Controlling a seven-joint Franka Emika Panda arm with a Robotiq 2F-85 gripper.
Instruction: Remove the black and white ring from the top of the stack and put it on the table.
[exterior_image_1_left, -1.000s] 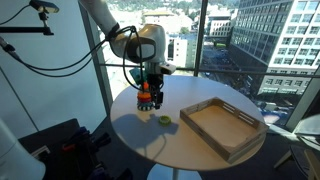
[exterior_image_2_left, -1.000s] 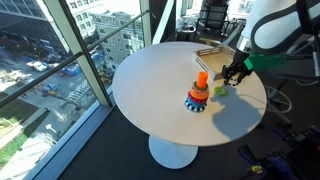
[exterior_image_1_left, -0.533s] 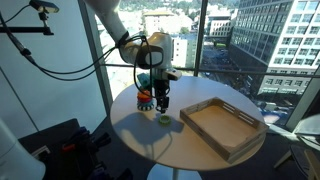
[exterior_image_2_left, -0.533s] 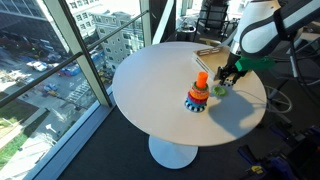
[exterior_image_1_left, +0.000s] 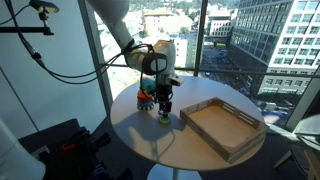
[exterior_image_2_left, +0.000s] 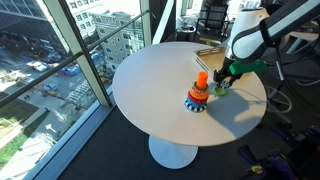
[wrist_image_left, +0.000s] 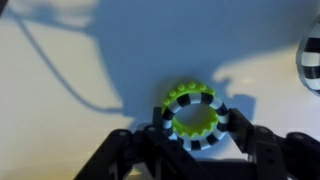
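Round white tabletop (exterior_image_2_left: 150, 90) fills middle of view. Stack (exterior_image_2_left: 198, 95) stands right of centre: orange piece on top, orange and dark rings beneath, blue ring at base. Yellow-green ring (exterior_image_2_left: 219, 91) lies flat on tabletop just beside stack. Pincer (exterior_image_2_left: 226, 76) hangs low over yellow-green ring, tips pointing down; grip state too small to tell. White arm (exterior_image_2_left: 250, 35) rises toward upper right. Wooden tray (exterior_image_2_left: 210, 48) at far edge. Tall window (exterior_image_2_left: 60, 50) at left, street below.

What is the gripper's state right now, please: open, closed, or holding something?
Gripper: closed on the black and white ring, which it holds right by the yellow-green ring.
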